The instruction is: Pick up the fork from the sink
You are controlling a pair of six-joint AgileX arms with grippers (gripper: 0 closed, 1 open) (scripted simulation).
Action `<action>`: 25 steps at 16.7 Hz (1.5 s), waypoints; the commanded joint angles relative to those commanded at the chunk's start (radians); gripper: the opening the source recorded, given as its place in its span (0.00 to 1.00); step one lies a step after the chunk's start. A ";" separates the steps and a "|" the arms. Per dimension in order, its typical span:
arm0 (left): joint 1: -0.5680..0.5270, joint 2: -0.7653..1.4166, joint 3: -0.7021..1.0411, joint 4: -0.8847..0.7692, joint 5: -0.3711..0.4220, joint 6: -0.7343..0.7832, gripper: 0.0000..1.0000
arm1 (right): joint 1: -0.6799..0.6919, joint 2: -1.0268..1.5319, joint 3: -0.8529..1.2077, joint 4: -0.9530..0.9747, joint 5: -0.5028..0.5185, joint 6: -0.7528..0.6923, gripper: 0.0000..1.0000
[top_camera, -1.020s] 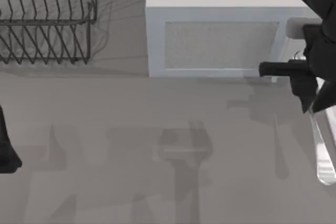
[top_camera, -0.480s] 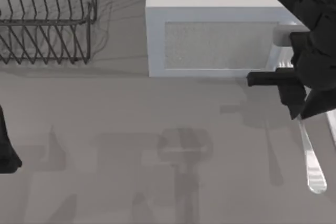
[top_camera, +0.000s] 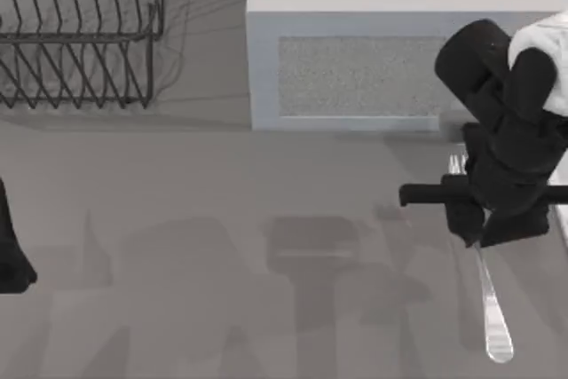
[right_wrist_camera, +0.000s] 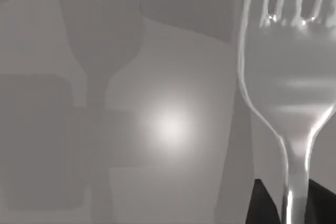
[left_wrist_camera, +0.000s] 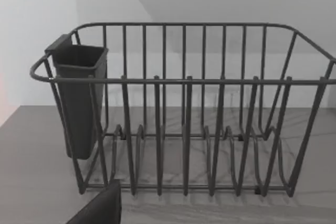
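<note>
The fork (top_camera: 493,317) is a slim shiny silver piece held above the grey counter at the right. Its rounded handle end points toward the front edge, and its tines (top_camera: 457,164) point toward the white box. My right gripper (top_camera: 479,235) is shut on the handle's upper part. In the right wrist view the fork's head (right_wrist_camera: 289,77) looms large over the counter, with a dark fingertip (right_wrist_camera: 262,205) beside its neck. The sink is out of view. My left arm (top_camera: 9,255) is parked at the left edge.
A white microwave-like box (top_camera: 373,59) stands at the back, just behind the right arm. A dark wire dish rack (top_camera: 80,42) sits at the back left, and in the left wrist view this rack (left_wrist_camera: 184,119) carries a dark cutlery cup (left_wrist_camera: 79,98). The grey counter (top_camera: 222,264) spreads between them.
My right gripper has carried the fork leftward and toward the front edge, away from the right edge. The arm's wrist has come into view. The left arm has stayed still.
</note>
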 joint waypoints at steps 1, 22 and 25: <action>0.000 0.000 0.000 0.000 0.000 0.000 1.00 | 0.001 0.007 -0.027 0.029 0.000 0.001 0.00; 0.000 0.000 0.000 0.000 0.000 0.000 1.00 | 0.002 0.014 -0.051 0.054 0.000 0.001 1.00; 0.000 0.000 0.000 0.000 0.000 0.000 1.00 | 0.002 0.014 -0.051 0.054 0.000 0.001 1.00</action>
